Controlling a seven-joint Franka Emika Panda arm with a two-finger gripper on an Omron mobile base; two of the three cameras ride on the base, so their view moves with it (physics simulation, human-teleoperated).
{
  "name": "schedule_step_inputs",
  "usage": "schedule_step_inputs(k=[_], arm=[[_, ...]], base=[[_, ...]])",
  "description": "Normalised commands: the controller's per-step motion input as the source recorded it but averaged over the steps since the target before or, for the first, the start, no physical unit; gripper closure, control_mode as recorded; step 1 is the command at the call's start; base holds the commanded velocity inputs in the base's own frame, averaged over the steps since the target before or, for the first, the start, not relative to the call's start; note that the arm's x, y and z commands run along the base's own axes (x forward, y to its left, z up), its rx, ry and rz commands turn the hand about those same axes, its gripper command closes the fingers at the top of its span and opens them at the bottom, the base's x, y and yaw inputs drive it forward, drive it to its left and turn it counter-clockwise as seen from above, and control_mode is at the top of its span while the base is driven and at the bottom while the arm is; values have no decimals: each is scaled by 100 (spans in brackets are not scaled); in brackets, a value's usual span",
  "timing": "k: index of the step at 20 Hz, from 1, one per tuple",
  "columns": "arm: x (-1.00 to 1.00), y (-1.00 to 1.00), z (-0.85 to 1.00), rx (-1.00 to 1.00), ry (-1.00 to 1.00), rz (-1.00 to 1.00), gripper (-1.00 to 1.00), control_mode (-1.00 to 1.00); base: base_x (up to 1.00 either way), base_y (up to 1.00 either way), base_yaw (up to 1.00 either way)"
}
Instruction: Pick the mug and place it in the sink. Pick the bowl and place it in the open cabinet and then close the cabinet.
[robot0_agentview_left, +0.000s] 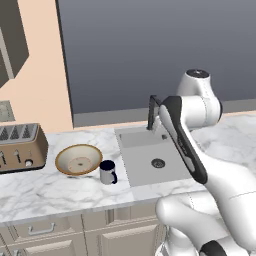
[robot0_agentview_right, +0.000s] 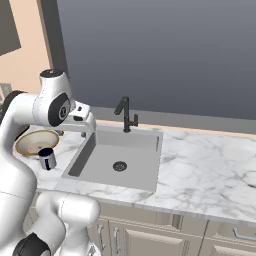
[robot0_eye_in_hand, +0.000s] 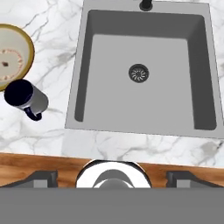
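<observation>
Item 1. My gripper (robot0_eye_in_hand: 112, 177): poised high above the sink, looking straight down; the two dark finger tips (robot0_eye_in_hand: 41, 178) stand far apart at either side of the hand view, jaws wide, nothing between them.

Item 2. The mug (robot0_agentview_left: 108, 171): small, light grey, dark navy inside, dark handle. Upright on the marble worktop (robot0_agentview_left: 60, 190), between the bowl and the sink's left rim, just beside the bowl; whether the two touch I cannot tell. Seen also from the right base (robot0_agentview_right: 47, 158) and from above (robot0_eye_in_hand: 25, 99).

Item 3. The bowl (robot0_agentview_left: 78, 159): wide, shallow, tan with brown rim and cream inside, upright on the worktop left of the mug, right of the toaster.

Item 4. The sink (robot0_agentview_left: 145, 165): grey rectangular basin set in the worktop, round dark drain (robot0_eye_in_hand: 138, 73) near its middle, thin black faucet (robot0_agentview_right: 125, 114) at the back rim.

Item 5. Toaster (robot0_agentview_left: 20, 147): brown with a silver top, at the worktop's left end.

Item 6. Cream drawer fronts (robot0_agentview_left: 42, 229) under the worktop, short horizontal handles.
</observation>
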Motion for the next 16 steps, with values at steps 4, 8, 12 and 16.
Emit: schedule_step_inputs(k=[4, 8, 12, 16], arm=[[-14, 36, -24, 0, 0, 7, -100, -100], [-2, 39, -25, 0, 0, 9, -100, -100], [-1, 33, -22, 0, 0, 8, -100, -100], [-5, 30, -21, 0, 0, 7, -100, -100]], base=[[0, 0, 0], [0, 0, 0], [0, 0, 0], [0, 0, 0]])
